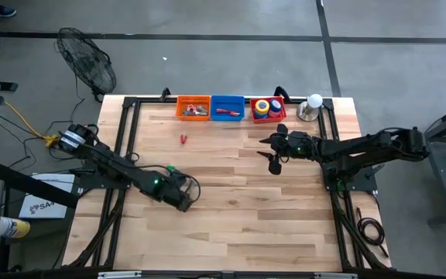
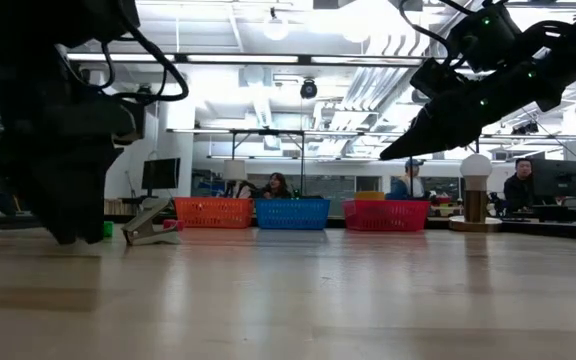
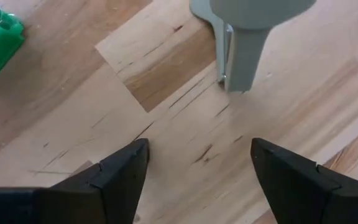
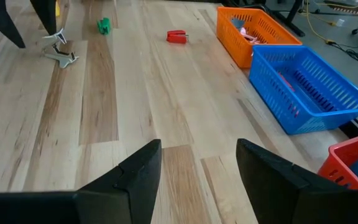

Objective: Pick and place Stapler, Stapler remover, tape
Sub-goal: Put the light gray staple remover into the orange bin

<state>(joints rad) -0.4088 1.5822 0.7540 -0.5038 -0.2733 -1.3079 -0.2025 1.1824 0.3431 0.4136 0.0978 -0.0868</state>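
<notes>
Stapler (image 3: pixel 244 37) on the surface, just ahead of the open left pincer (image 3: pixel 197 180), untouched. Best centred between the fingers before closing, then carried to the orange basket (image 1: pixel 193 108). Right pincer (image 4: pixel 197 180) open too, hovering near the baskets.

White ball lamp (image 1: pixel 313 103) beside red basket (image 1: pixel 279 115).

Grey stapler (image 3: pixel 244 37) cropped by frame edge

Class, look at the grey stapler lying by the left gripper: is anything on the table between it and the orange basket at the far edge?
One small thing is in the way. From the stapler to the orange basket the wood is bare but for the small red item.
</notes>
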